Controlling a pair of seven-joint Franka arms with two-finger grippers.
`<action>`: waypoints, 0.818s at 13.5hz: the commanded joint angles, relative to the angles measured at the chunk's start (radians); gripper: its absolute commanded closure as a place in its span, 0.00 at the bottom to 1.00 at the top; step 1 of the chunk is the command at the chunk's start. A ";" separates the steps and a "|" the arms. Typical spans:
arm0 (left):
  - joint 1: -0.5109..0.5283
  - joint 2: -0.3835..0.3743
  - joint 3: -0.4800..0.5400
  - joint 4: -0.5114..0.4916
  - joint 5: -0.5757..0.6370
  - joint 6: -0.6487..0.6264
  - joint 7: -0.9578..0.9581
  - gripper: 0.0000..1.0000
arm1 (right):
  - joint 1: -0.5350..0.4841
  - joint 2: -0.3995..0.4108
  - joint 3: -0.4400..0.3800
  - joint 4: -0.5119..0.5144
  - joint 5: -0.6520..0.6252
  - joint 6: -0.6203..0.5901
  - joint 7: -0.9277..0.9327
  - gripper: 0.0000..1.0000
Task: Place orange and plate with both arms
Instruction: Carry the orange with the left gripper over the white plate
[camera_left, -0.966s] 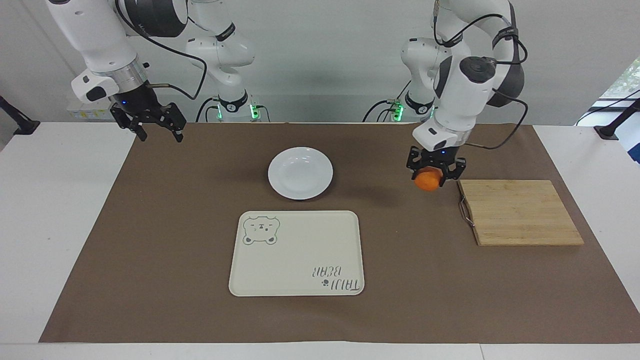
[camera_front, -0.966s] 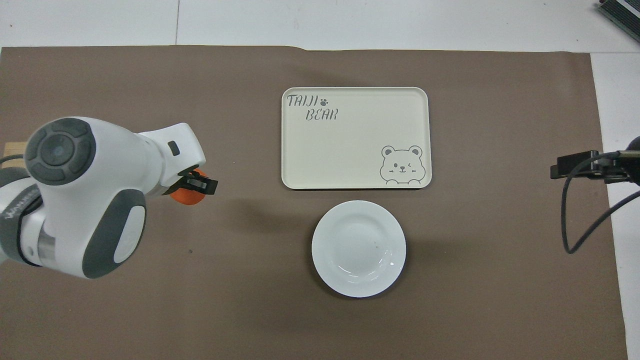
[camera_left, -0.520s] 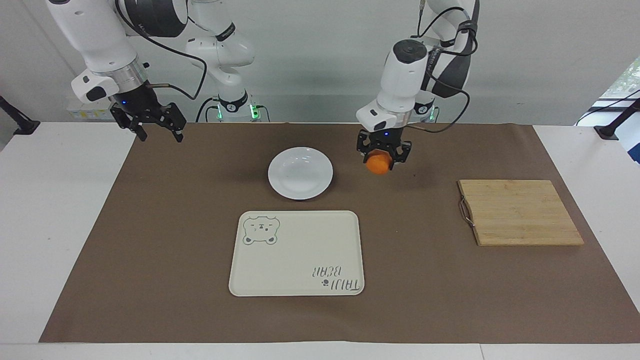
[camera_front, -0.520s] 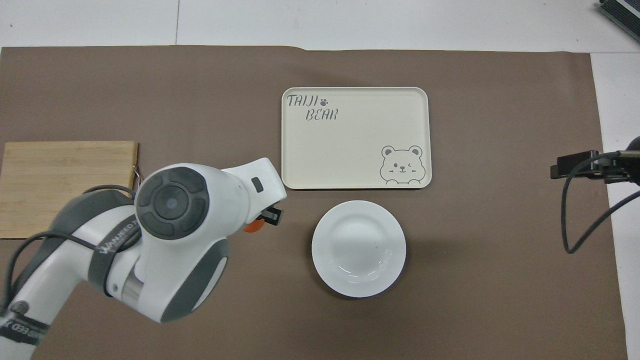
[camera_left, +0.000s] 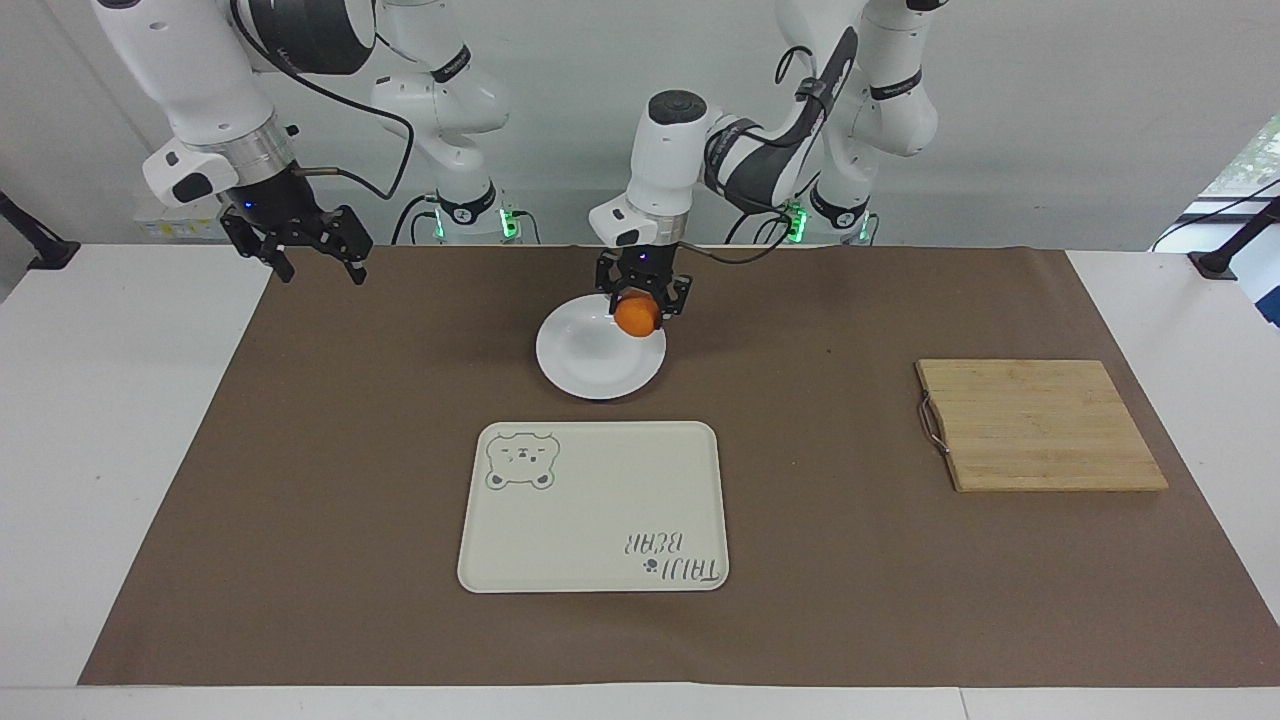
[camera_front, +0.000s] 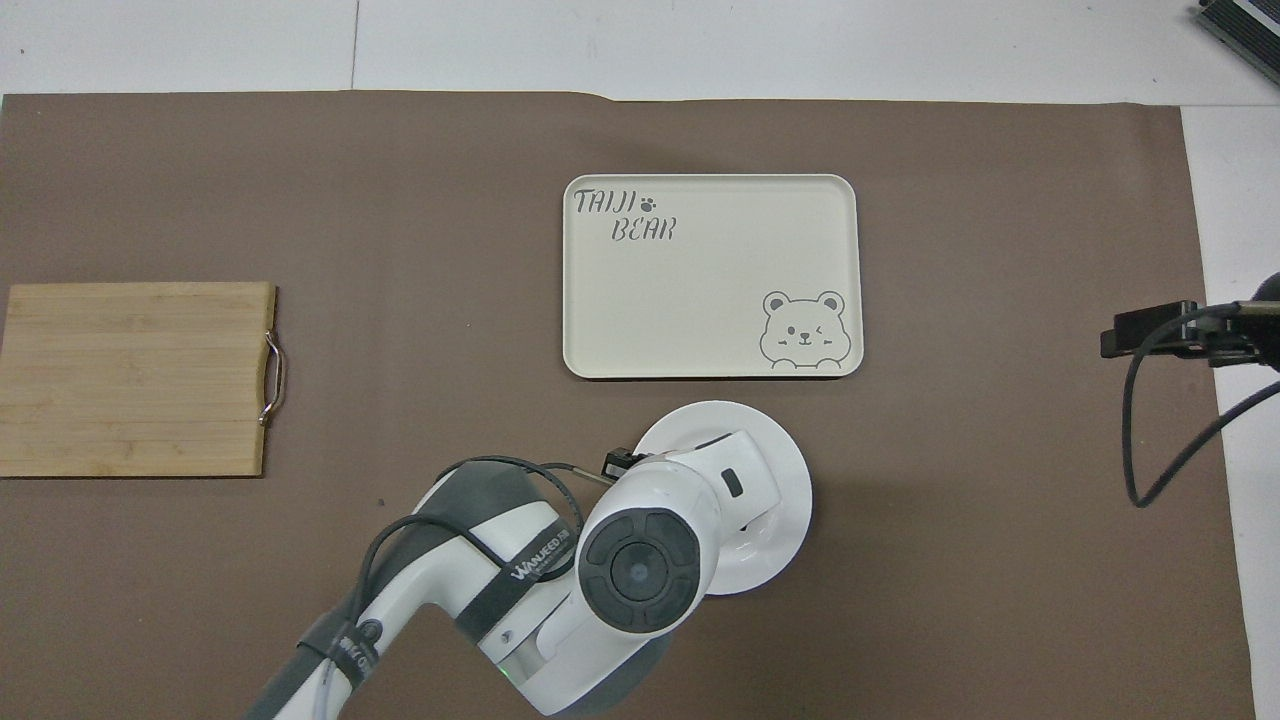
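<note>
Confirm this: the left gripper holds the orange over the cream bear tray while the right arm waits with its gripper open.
Not quite. The facing view shows the left gripper holding the orange over the white plate, not the bear tray. The right gripper does wait, open.

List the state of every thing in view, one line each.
orange: held in the air over the plate's rim, not set down.
plate: flat on the brown mat, nothing in it.
tray: flat on the mat, nothing on it.
cutting board: flat on the mat, nothing on it.
left pincer: shut on the orange.
right pincer: open, holding nothing, waiting over the mat's side edge.
</note>
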 joint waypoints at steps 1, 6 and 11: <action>-0.044 0.035 0.018 0.006 -0.007 0.065 -0.018 1.00 | -0.001 0.000 0.003 0.008 -0.012 -0.010 -0.011 0.00; -0.058 0.095 0.016 0.011 -0.007 0.135 -0.014 0.80 | -0.001 0.000 0.003 0.008 -0.012 -0.010 -0.011 0.00; -0.058 0.112 0.015 0.029 -0.007 0.136 0.001 0.00 | -0.001 0.000 0.003 0.008 -0.012 -0.010 -0.011 0.00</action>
